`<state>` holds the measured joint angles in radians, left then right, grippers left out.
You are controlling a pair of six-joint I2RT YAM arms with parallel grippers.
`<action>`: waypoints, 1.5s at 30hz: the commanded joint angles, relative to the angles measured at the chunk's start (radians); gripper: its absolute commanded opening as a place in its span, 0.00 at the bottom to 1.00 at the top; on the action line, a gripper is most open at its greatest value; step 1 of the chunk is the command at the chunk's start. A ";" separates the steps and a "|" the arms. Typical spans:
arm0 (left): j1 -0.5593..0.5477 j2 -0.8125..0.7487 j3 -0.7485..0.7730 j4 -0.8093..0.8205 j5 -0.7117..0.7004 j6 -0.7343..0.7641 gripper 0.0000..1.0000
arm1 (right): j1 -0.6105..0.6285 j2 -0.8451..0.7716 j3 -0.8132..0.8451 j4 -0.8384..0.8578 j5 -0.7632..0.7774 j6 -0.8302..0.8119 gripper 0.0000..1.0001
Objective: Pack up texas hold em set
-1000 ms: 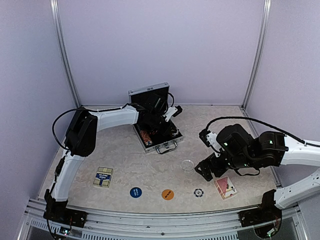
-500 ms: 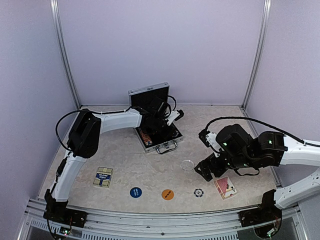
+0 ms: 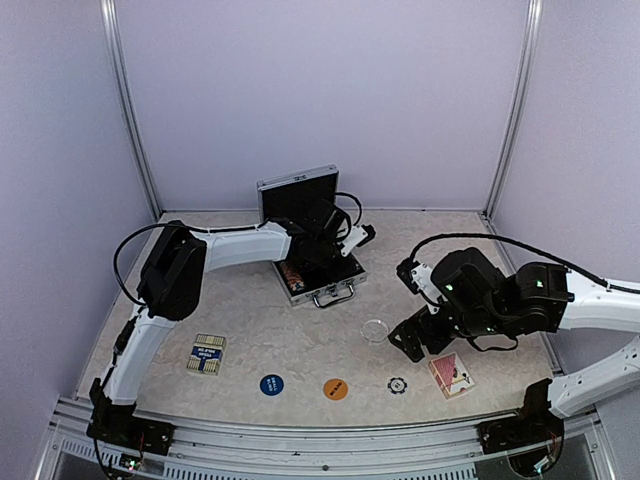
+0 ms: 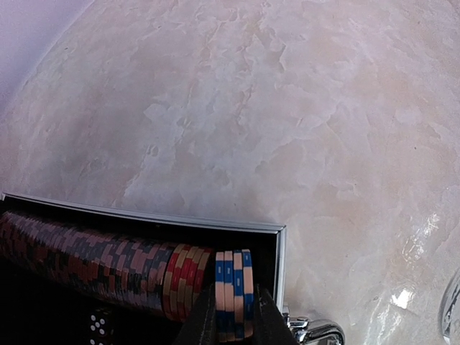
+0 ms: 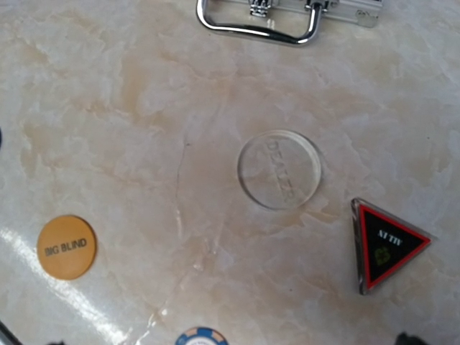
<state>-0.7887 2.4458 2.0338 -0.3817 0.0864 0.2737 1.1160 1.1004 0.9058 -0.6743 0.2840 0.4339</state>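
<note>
A: vs 1 s ago, left arm reaches further right over the case (image 3: pixel 296 190). Now the left gripper (image 4: pixel 231 323) is releasing blue chips (image 4: pixel 231 284) at the row's end, inside the case.
B: Chips are light and slick, so clamp the flat faces. The right gripper (image 3: pixel 410 342) is wide open. Only the right wrist view shows the triangle (image 5: pixel 384 244) beside the clear disc (image 5: pixel 279 169).

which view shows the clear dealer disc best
Right wrist: the clear dealer disc sits mid-frame, lettering readable. Top external shows it only as a faint small ring; left wrist does not clearly show it.
</note>
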 commanded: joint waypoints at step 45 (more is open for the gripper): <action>-0.007 -0.299 -0.283 0.211 -0.174 -0.266 0.71 | -0.009 0.228 -0.020 -0.044 -0.153 0.010 1.00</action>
<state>-0.7723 2.2601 1.8244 -0.2268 -0.1005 0.1001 1.1145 1.2694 0.9035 -0.6785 0.1879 0.4362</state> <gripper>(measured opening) 0.650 0.997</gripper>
